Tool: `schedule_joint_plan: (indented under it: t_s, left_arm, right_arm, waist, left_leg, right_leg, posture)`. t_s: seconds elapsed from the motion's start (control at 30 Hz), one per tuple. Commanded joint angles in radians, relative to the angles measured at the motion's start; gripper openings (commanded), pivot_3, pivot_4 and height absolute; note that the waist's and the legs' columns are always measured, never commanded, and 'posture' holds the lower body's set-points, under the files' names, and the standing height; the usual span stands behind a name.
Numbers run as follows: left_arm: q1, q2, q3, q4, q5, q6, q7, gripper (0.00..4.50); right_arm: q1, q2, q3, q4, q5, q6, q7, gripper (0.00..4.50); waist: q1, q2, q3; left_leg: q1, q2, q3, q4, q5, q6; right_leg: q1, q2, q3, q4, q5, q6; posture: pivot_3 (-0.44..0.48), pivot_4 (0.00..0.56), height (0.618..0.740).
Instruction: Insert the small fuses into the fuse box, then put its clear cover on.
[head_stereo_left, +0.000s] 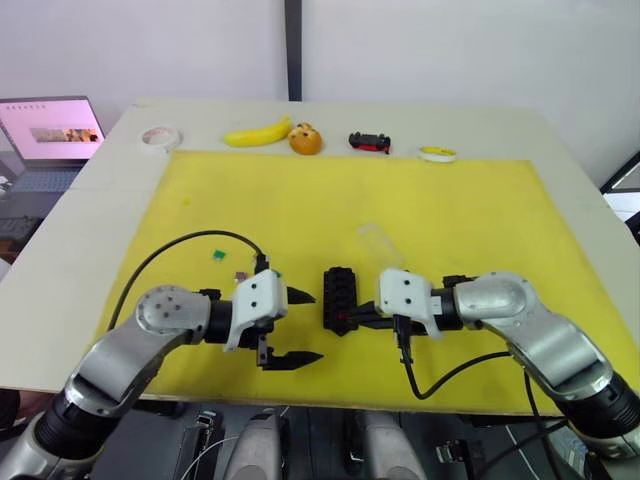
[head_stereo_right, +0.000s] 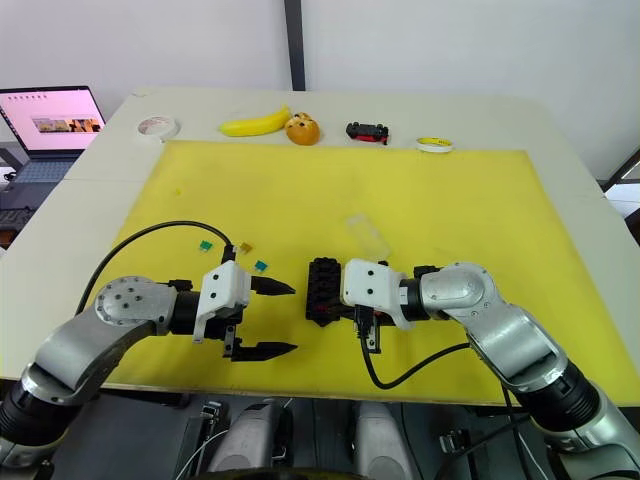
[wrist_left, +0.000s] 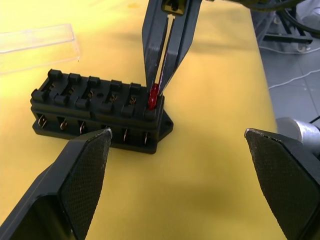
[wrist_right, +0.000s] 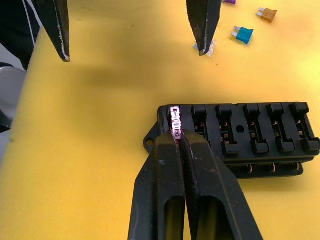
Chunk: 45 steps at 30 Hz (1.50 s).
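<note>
Near the yellow mat's (head_stereo_left: 450, 215) front edge, the right gripper (wrist_right: 176, 137), jaws clamped on a small red translucent blade fuse (wrist_left: 153, 96), seats it in the black slotted plastic fuse box's (wrist_left: 95, 110) end slot, best pushed straight down, while the left gripper (head_stereo_left: 296, 328) waits, jaws apart.

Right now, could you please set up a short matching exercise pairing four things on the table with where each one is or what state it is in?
Things:
1. red fuse
2. clear cover
3. left gripper
4. banana

States or places:
A. lying flat on the yellow mat beyond the fuse box
B. jaws spread apart, holding nothing
C. pinched by the right gripper at the box's end slot
D. on the bare tabletop beside the orange

Pairs: 1-C, 2-A, 3-B, 4-D
</note>
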Motion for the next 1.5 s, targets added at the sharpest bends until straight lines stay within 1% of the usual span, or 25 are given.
schedule_joint_plan:
  t_s: [0.03, 0.07, 0.17, 0.4, 0.6, 0.63, 0.7, 0.8, 0.93, 1.07, 1.33, 1.43, 1.5]
  left_arm:
    - [0.005, 0.004, 0.018, -0.028, -0.001, -0.021, 0.002, 4.50]
    - [0.005, 0.004, 0.017, -0.030, 0.000, -0.021, 0.004, 4.50]
    - [0.005, 0.003, 0.015, -0.030, 0.000, -0.021, 0.005, 4.50]
    - [0.002, -0.001, 0.009, -0.043, -0.001, -0.012, 0.015, 4.50]
    - [-0.025, 0.005, 0.025, -0.005, -0.009, -0.014, -0.002, 4.50]
    - [-0.026, 0.007, 0.031, -0.001, -0.011, -0.014, -0.003, 4.50]
    - [-0.027, 0.009, 0.037, 0.006, -0.011, -0.014, -0.004, 4.50]
    - [-0.022, 0.012, 0.050, 0.005, -0.018, -0.007, 0.000, 4.50]
    - [-0.017, 0.015, 0.058, 0.000, -0.016, -0.001, 0.001, 4.50]
    - [-0.018, 0.014, 0.056, -0.003, -0.011, 0.000, 0.004, 4.50]
    - [-0.018, 0.013, 0.055, -0.005, -0.012, 0.002, 0.006, 4.50]
    - [-0.017, 0.011, 0.053, -0.006, -0.012, 0.003, 0.009, 4.50]
    - [-0.019, 0.009, 0.050, -0.005, -0.010, 0.003, 0.012, 4.50]
  right_arm:
    - [-0.015, 0.005, -0.013, 0.002, 0.017, 0.006, 0.010, 0.68]
    - [-0.016, 0.004, -0.014, 0.002, 0.017, 0.010, 0.010, 0.99]
    - [-0.019, -0.003, -0.023, -0.004, 0.029, 0.031, 0.013, 2.44]
    - [-0.031, 0.004, -0.039, -0.001, 0.049, 0.045, 0.006, 2.44]
    - [-0.041, 0.050, -0.103, 0.012, 0.132, 0.049, 0.002, 2.44]
    - [-0.040, 0.065, -0.119, 0.019, 0.147, 0.045, -0.004, 2.19]
    - [-0.033, 0.079, -0.128, 0.035, 0.157, 0.031, -0.008, 1.52]
    - [-0.007, 0.093, -0.119, 0.053, 0.151, -0.009, -0.003, 0.04]
    - [0.017, 0.112, -0.116, 0.069, 0.154, -0.039, -0.004, 0.04]
    - [0.053, 0.094, -0.096, 0.088, 0.116, -0.094, 0.013, 0.04]
    - [0.049, 0.100, -0.101, 0.105, 0.127, -0.112, 0.025, 0.04]
    - [0.053, 0.092, -0.068, 0.139, 0.094, -0.124, 0.038, 0.04]
    - [0.059, 0.082, -0.026, 0.175, 0.041, -0.156, 0.047, 0.04]
  waist:
    - [0.000, 0.000, 0.000]
    - [0.000, 0.000, 0.000]
    - [0.001, 0.000, 0.000]
    - [0.000, 0.000, 0.000]
    - [0.000, 0.000, 0.000]
    - [0.000, 0.000, 0.000]
    - [0.000, 0.000, 0.000]
    - [0.000, 0.000, 0.000]
    - [0.000, 0.000, 0.000]
    - [0.001, 0.000, 0.000]
    - [0.000, 0.000, 0.000]
    - [0.000, 0.000, 0.000]
    - [0.000, 0.000, 0.000]
  left_leg:
    - [0.000, 0.000, 0.000, 0.000, 0.000, 0.000]
    - [0.000, 0.000, 0.000, 0.000, 0.000, 0.000]
    - [0.000, 0.000, 0.000, 0.000, 0.000, 0.000]
    - [0.000, 0.000, 0.000, 0.000, 0.000, 0.000]
    - [0.000, 0.000, 0.000, 0.000, 0.000, 0.000]
    - [0.000, 0.000, 0.000, 0.000, 0.000, 0.000]
    - [0.000, 0.000, 0.000, 0.000, 0.000, 0.000]
    - [0.000, 0.000, 0.000, 0.000, 0.000, 0.000]
    - [0.000, 0.000, 0.000, 0.000, 0.000, 0.000]
    - [0.000, 0.000, 0.000, 0.000, 0.000, 0.000]
    - [0.000, 0.000, 0.000, 0.000, 0.000, 0.000]
    - [0.000, 0.000, 0.000, 0.000, 0.000, 0.000]
    - [0.000, 0.000, 0.000, 0.000, 0.000, 0.000]
  right_leg:
    - [0.000, 0.000, 0.000, 0.000, 0.000, 0.000]
    - [0.000, 0.000, 0.000, 0.000, 0.000, 0.000]
    - [0.000, 0.000, 0.000, 0.000, 0.000, 0.000]
    - [0.000, 0.000, 0.000, 0.000, 0.000, 0.000]
    - [0.000, 0.000, 0.000, 0.000, 0.001, 0.001]
    - [0.000, 0.000, 0.000, 0.000, 0.001, 0.002]
    - [0.000, 0.000, 0.000, 0.000, 0.001, 0.002]
    - [0.000, 0.000, 0.000, 0.000, 0.001, 0.002]
    - [0.000, 0.000, 0.000, 0.000, 0.001, 0.002]
    - [0.000, 0.000, 0.000, 0.000, 0.001, 0.002]
    - [0.000, 0.000, 0.000, 0.000, 0.001, 0.002]
    - [0.000, 0.000, 0.000, 0.000, 0.001, 0.002]
    - [0.000, 0.000, 0.000, 0.000, 0.001, 0.002]
  posture:
    - [0.000, 0.150, 0.737]
    - [0.000, 0.150, 0.737]
    - [0.000, 0.150, 0.737]
    - [0.000, 0.150, 0.737]
    - [0.000, 0.150, 0.737]
    - [0.000, 0.150, 0.737]
    - [0.000, 0.150, 0.737]
    - [0.000, 0.150, 0.737]
    - [0.000, 0.150, 0.737]
    - [0.000, 0.150, 0.737]
    - [0.000, 0.150, 0.737]
    - [0.000, 0.150, 0.737]
    - [0.000, 0.150, 0.737]
